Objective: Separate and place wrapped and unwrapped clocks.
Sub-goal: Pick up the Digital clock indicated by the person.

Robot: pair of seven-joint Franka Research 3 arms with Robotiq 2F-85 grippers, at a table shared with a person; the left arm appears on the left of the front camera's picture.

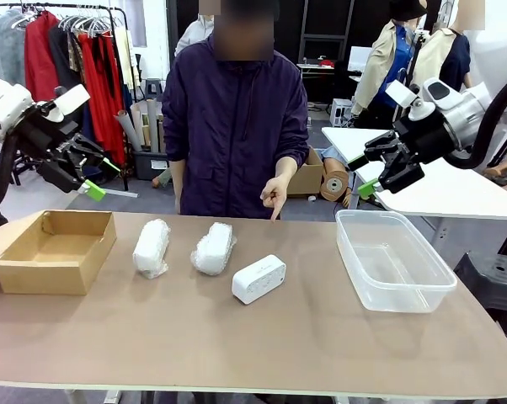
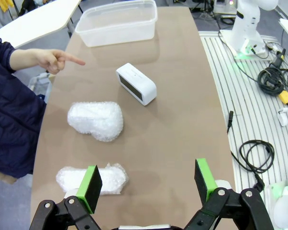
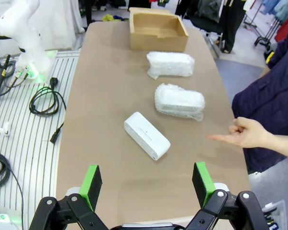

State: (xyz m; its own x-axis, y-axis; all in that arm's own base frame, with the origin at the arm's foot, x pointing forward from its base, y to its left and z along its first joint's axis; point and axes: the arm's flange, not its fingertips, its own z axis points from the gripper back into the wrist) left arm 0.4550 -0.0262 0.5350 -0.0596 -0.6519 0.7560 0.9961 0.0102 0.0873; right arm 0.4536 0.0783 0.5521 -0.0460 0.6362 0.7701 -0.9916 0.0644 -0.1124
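**Table layout, with the bare clock (image 1: 258, 279) as our reference.** We see this smooth white block lying flat and at a slant near the middle of the brown table (image 1: 237, 353).

To the clock's left, as the robot counts sides, and slightly farther from the robot, two bubble-wrapped clocks lie side by side. The nearer bundle (image 1: 213, 247) sits close to the clock without touching it. The farther bundle (image 1: 152, 247) lies beyond that, apart from its neighbour. Further left again stands the open cardboard box (image 1: 18, 273). On the clock's opposite side, well apart, stands the clear tub (image 1: 422, 290).

Across the table from the clock, the person's hand (image 1: 274, 192) hangs over the far edge, index finger pointing downward and the other fingers curled in.

We find the left gripper (image 1: 102, 178) raised off the table on the box's side of the clock. The right gripper (image 1: 363, 174) is raised on the tub's side. Each has its green-padded fingers spread wide and holds nothing.
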